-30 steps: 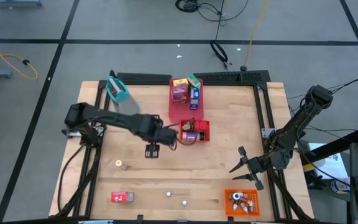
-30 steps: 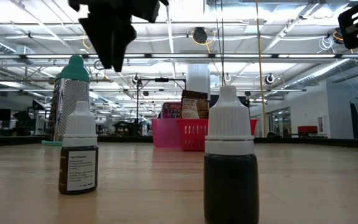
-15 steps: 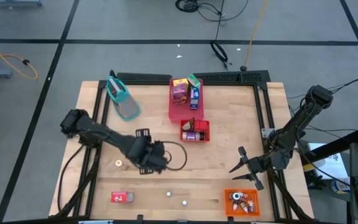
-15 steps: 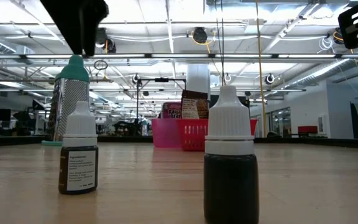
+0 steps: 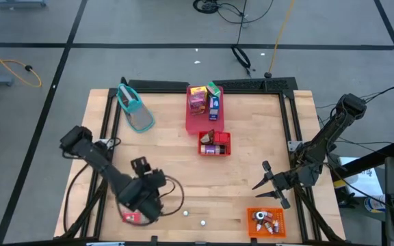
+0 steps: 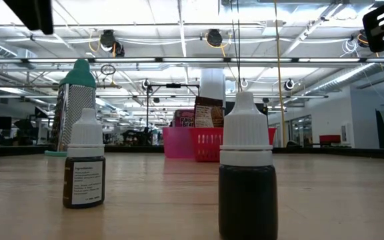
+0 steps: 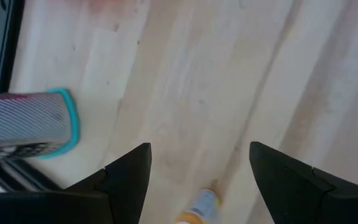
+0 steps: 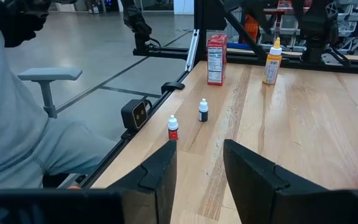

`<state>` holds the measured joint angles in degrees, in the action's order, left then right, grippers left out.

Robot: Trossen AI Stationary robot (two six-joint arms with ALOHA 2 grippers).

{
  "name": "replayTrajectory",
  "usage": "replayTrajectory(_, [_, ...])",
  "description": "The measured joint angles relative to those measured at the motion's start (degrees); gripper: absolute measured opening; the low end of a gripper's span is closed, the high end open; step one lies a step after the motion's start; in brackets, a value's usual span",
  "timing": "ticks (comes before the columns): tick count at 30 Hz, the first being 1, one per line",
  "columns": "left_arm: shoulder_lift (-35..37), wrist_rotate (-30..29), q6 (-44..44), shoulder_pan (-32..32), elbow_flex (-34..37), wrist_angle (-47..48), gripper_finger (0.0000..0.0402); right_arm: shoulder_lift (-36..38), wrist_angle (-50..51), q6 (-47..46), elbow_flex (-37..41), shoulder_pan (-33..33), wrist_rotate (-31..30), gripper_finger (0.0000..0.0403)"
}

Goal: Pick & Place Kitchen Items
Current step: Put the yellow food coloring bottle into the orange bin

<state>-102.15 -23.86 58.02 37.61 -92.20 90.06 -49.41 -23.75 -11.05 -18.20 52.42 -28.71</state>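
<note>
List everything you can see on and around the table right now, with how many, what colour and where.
table: one, pale wood, under everything
grater: one, metal with teal trim, far left
pink tray: one, far centre
cartons: about three, yellow, blue, green, in the pink tray
red basket: one, just nearer than the pink tray, contents unclear
red carton: one, near left edge
yellow bottle: one, left side
dropper bottles: two, white caps, near edge
orange bin: one, near right corner
small bottles: several, in the orange bin
person: one, grey clothing, beside the table
left gripper: open, above the table near the yellow bottle
right gripper: open, right side
</note>
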Motion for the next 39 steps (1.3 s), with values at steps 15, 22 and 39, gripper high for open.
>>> replayTrajectory(15, [1.9, -3.3, 23.3, 10.6, 8.0, -0.1, 0.0273, 0.0, 0.0, 0.0, 0.0, 0.0, 0.0, 0.0123])
replayTrajectory(22, [7.2, -5.0, 37.6, 16.3, 14.3, -0.1, 0.0273, 0.0, 0.0, 0.4, 0.0, 0.0, 0.0, 0.0123])
replayTrajectory(39, [9.6, -5.7, 59.3, 24.9, 26.6, -2.2, 0.0273, 0.0, -0.2, 1.3, 0.0, 0.0, 0.0, 0.0123])
